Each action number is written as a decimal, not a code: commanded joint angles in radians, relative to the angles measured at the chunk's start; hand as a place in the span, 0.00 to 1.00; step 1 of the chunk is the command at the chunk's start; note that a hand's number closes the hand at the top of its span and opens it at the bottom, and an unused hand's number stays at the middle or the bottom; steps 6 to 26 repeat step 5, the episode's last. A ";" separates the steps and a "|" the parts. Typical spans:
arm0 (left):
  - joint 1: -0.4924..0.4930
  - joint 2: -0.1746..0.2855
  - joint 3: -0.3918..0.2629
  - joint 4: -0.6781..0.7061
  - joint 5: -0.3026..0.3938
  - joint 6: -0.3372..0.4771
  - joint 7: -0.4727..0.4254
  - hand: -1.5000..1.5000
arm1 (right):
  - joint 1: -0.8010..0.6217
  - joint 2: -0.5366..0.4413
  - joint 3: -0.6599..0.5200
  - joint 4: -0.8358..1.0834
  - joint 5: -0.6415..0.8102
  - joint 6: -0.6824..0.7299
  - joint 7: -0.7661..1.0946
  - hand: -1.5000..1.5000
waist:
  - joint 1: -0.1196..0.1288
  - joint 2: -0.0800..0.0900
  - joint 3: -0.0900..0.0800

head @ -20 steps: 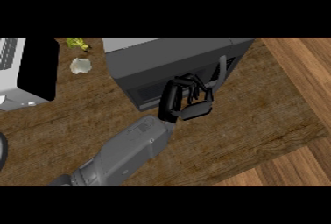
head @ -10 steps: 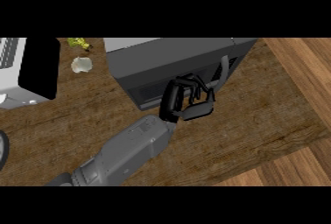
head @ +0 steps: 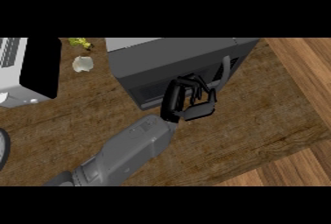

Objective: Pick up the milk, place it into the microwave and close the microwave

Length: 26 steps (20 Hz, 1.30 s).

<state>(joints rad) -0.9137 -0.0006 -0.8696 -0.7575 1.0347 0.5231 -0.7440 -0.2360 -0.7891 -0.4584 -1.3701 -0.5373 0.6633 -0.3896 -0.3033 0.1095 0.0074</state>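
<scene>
No shift since earlier. Left hand (head: 191,109) sits against the microwave (head: 168,61) front at the counter's (head: 258,127) far edge, fingers curled together beside the door handle (head: 223,74). Milk hidden; cannot tell where.

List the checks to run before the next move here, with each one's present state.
1. Milk located: cannot tell; it shows nowhere in this view.
2. Microwave door fully shut: ok, it looks flush with the body.
3. Robot hand at the door's front: ok, just left of the handle.
4. Robot hand empty: ok; its fingers are curled and nothing shows between them.
</scene>
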 commanded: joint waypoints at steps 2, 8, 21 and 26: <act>-0.077 0.001 0.039 0.080 0.026 -0.008 0.017 1.00 | -0.026 -0.018 -0.006 0.034 -0.022 0.034 -0.009 0.00 | -0.008 0.012 -0.002; -0.096 0.001 0.037 0.078 0.035 -0.005 0.018 1.00 | -0.038 -0.023 -0.002 0.049 -0.021 0.035 -0.004 0.00 | -0.003 0.014 -0.001; -0.096 0.001 0.037 0.078 0.035 -0.005 0.018 1.00 | -0.038 -0.023 -0.002 0.049 -0.021 0.035 -0.004 0.00 | -0.003 0.014 -0.001; -0.096 0.001 0.037 0.078 0.035 -0.005 0.018 1.00 | -0.038 -0.023 -0.002 0.049 -0.021 0.035 -0.004 0.00 | -0.003 0.014 -0.001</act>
